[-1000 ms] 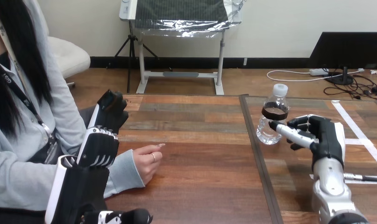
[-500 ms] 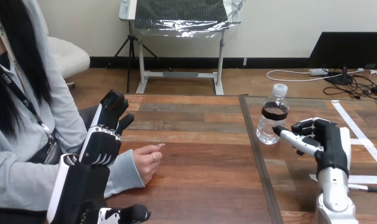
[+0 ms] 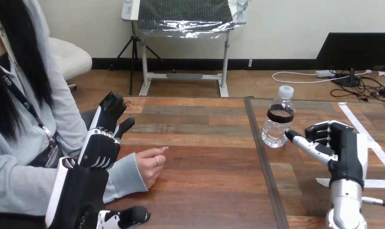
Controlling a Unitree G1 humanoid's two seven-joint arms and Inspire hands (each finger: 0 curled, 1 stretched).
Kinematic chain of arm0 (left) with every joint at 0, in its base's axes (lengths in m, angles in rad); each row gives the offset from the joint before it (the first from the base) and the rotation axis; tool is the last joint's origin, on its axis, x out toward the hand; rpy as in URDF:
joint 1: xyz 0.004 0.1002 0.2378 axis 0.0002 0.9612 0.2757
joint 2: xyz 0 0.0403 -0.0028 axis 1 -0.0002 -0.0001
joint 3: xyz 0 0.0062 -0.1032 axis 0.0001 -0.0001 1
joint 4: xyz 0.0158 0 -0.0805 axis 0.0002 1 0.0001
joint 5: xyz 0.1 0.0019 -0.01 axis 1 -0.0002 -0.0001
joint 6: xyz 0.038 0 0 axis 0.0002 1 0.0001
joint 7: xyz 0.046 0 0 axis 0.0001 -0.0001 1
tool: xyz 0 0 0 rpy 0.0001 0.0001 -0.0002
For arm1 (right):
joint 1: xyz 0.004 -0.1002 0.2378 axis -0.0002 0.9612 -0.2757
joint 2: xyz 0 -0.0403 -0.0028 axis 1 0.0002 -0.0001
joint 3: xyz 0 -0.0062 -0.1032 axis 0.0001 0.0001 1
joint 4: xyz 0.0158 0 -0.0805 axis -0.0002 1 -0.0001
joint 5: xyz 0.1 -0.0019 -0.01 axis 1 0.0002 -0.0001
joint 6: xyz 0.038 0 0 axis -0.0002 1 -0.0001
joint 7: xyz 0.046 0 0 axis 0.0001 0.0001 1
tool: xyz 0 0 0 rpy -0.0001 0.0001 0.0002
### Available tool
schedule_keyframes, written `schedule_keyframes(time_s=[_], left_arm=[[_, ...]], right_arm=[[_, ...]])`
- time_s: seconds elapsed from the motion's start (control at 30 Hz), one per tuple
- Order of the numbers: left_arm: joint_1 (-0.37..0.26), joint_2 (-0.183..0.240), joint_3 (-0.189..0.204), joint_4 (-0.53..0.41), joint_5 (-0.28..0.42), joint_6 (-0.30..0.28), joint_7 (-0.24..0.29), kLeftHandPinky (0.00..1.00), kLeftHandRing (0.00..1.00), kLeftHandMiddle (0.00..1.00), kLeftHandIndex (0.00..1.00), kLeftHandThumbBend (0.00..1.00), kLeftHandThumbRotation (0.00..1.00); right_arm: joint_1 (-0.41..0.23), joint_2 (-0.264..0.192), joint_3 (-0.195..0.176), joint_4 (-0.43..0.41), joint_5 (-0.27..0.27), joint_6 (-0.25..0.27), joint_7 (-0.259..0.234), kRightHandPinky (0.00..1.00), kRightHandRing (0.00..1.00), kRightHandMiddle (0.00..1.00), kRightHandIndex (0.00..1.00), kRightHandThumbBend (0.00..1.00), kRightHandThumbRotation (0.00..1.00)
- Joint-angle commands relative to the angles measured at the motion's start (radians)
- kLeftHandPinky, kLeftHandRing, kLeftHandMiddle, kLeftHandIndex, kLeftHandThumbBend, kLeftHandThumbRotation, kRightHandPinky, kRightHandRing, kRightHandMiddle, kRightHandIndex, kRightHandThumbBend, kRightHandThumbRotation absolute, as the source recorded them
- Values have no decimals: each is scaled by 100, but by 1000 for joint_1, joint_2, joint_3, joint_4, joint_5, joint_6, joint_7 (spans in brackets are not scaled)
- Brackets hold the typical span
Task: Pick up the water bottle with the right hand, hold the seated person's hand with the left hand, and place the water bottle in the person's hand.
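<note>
- At the right centre of the frame, the water bottle (image 3: 278, 121) is standing upright and capped on the counter (image 3: 204, 191).
- Just right of it, the right hand (image 3: 343, 150) is hovering with its fingers (image 3: 324, 137) loosely bent and gripping nothing. The thumb tip is pointing at the bottle's side, and whether it is touching cannot be told.
- At the lower left, the left hand (image 3: 98, 149) is hanging over the person's sleeve, fingers extended and holding nothing.
- The person's hand (image 3: 150, 162) is resting loosely curled on the counter, just right of the left hand.

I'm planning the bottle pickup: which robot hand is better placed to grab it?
Right. The right robot hand is beside the upright water bottle; the left robot hand is far left, by the person's hand.
</note>
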Motion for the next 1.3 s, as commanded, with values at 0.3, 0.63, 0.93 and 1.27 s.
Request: schedule_keyframes(time_s=[0.3,0.63,0.93,1.27], left_arm=[[-80,1,4,32,0,-13,-11,89,98,100,98,100,61],[-88,-4,-1,45,-10,-12,-27,90,99,100,99,100,62],[-89,-10,3,49,5,-20,-24,91,98,99,98,100,64],[-87,-13,2,53,13,-27,-25,91,97,99,98,100,64]], right_arm=[[-26,-35,67,-96,-132,-149,-177,49,58,61,58,86,1],[-59,-83,124,-108,-245,-201,-270,71,76,75,73,85,13],[-128,-123,166,-104,-333,-177,-341,76,82,81,81,88,29],[-206,-162,206,-96,-382,-137,-338,80,87,85,86,91,36]])
